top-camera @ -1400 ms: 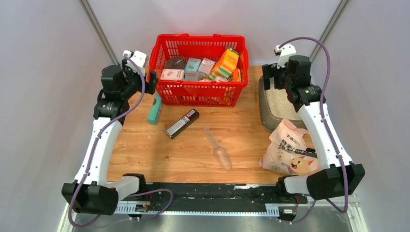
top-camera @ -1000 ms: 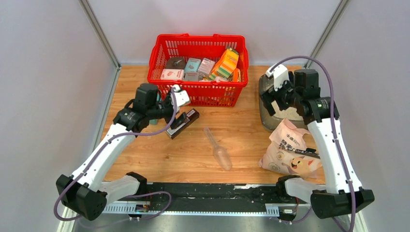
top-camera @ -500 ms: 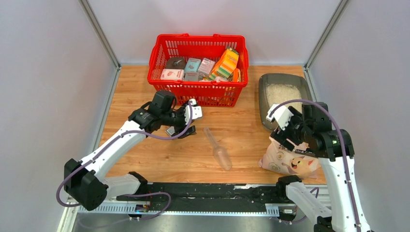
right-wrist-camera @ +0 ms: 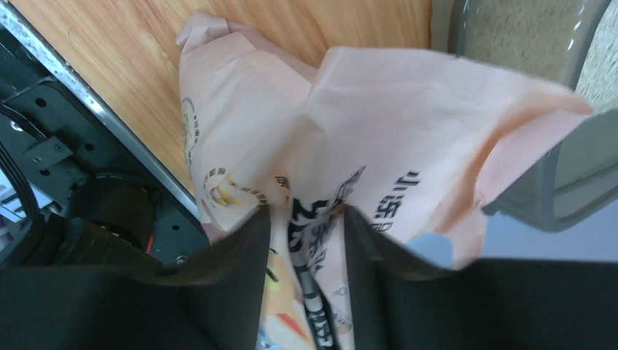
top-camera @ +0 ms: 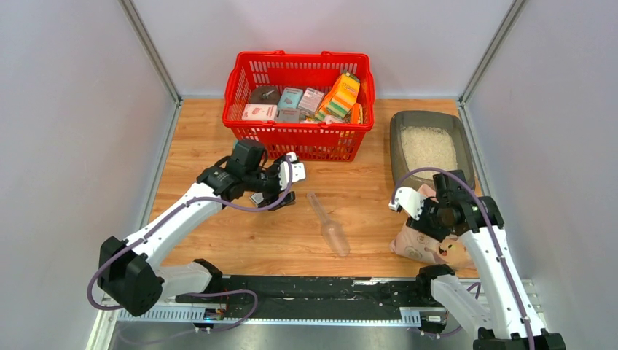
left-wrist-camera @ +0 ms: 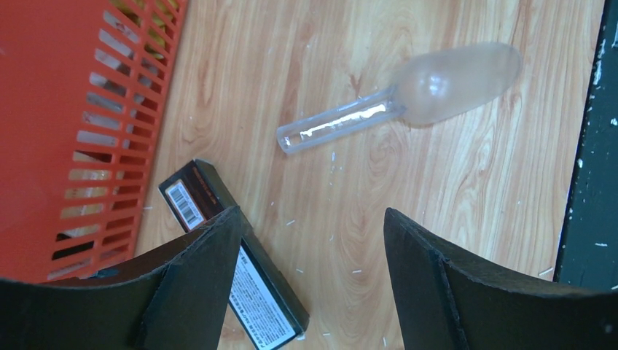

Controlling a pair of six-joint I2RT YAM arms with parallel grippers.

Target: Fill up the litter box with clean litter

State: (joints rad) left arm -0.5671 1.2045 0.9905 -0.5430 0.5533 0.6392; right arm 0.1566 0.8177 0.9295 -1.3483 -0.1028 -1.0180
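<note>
- Wooden table (top-camera: 218, 226) flecked with white specks, plain grey walls (top-camera: 73, 109) around it.
- The litter box (top-camera: 394, 146) sits at 2 o'clock, clean litter (top-camera: 428, 148) inside.
- Left fingers (left-wrist-camera: 466, 292) spread wide, holding nothing.
- Right fingers (right-wrist-camera: 233, 277) are closing on the bag (right-wrist-camera: 379, 131) at 4 o'clock.

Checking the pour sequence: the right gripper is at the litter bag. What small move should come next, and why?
Probably lift the bag slightly toward the litter box: the right gripper is closing on a fold of it, and the bag lies slumped at the box's near end.
</note>
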